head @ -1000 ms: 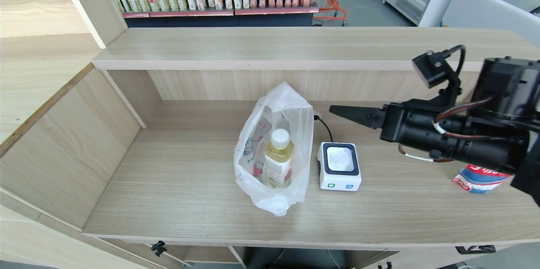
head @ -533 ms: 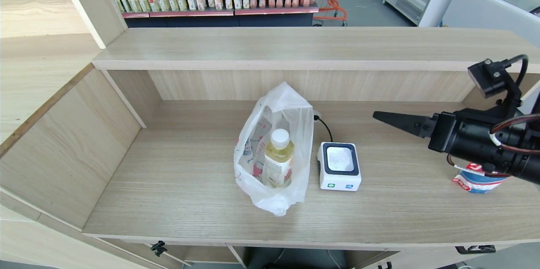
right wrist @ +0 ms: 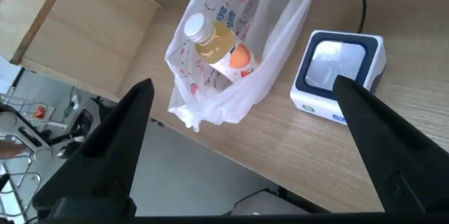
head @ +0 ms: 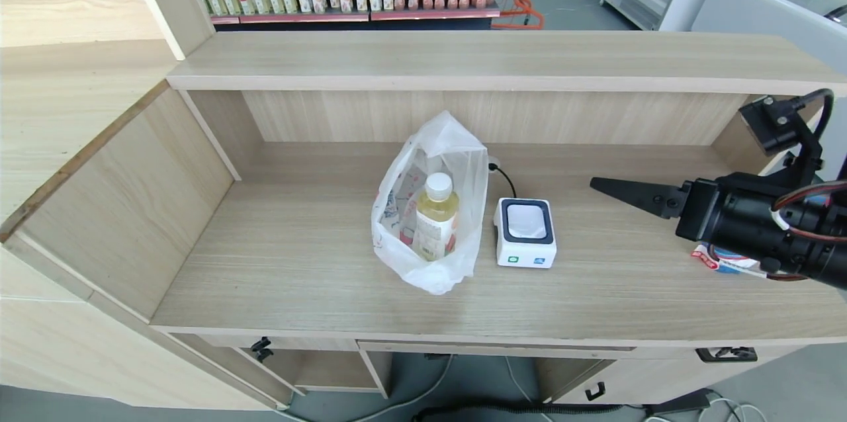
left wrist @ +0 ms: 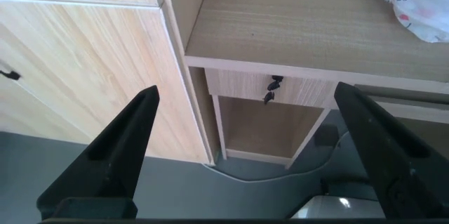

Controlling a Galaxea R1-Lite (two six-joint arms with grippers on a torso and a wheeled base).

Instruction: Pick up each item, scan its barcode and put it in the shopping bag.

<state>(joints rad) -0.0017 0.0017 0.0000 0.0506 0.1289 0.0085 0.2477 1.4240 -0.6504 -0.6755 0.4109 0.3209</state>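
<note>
On the pale wooden desk (head: 298,263) a white plastic shopping bag (head: 456,151) stands centrally, a clear capped bottle (head: 437,217) upright inside it. A white square scanner (head: 525,231) sits just right of it; a flat printed packet (head: 718,262) lies farther right, well apart.

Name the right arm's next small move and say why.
Probably draw the open, empty right hand back and down to the packet on the counter under that arm: the bottle already stands in the shopping bag, and the packet seems the only item left out.
</note>
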